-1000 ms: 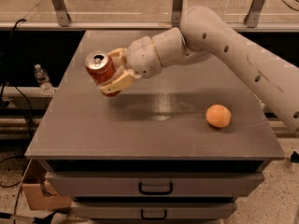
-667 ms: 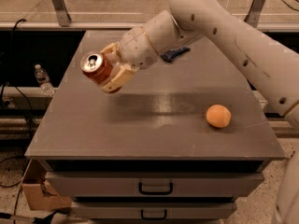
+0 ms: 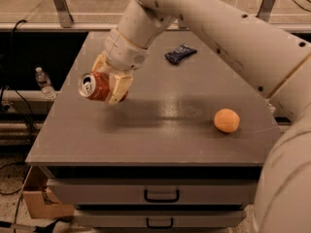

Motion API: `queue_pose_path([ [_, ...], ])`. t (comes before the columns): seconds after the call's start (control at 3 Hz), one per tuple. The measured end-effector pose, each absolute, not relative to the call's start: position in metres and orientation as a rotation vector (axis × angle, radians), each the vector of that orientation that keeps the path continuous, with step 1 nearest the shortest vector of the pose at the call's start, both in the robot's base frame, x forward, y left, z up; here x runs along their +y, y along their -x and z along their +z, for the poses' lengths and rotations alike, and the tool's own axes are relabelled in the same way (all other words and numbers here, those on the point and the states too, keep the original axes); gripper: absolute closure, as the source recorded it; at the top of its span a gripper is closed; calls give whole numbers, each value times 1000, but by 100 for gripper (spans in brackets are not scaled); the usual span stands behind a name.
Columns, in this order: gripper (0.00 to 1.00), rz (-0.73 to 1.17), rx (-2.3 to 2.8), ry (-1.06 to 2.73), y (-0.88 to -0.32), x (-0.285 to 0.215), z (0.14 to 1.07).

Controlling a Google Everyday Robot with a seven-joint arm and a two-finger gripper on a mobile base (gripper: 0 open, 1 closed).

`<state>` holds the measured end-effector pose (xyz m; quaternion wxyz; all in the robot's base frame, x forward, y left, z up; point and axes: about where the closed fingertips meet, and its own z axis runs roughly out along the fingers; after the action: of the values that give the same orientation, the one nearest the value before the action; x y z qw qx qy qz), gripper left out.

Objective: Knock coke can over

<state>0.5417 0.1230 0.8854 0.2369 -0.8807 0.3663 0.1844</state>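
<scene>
The gripper [image 3: 108,86] is at about 9 o'clock on the desk [image 3: 160,135], with its fingers [image 3: 118,84] clamped around the can [image 3: 97,89]. The can is tipped on its side, silver top facing 9 o'clock, which suits a knock-over; whether it touches the desk is unclear. The orange [image 3: 226,120] at 3 o'clock and the packet [image 3: 180,53] at 1 o'clock lie well apart from it.

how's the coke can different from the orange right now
The coke can is a red cylinder with a silver top; the orange is a plain round ball. The coke can is tipped sideways, clamped in the hand over the table's left side; the orange sits free on the table's right side.
</scene>
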Motion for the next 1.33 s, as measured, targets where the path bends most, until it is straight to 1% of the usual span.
queue_pose_path([
  [0.67, 100, 320, 982, 2677, -530, 130, 858],
  [1.33, 100, 171, 983, 2796, -530, 136, 845],
])
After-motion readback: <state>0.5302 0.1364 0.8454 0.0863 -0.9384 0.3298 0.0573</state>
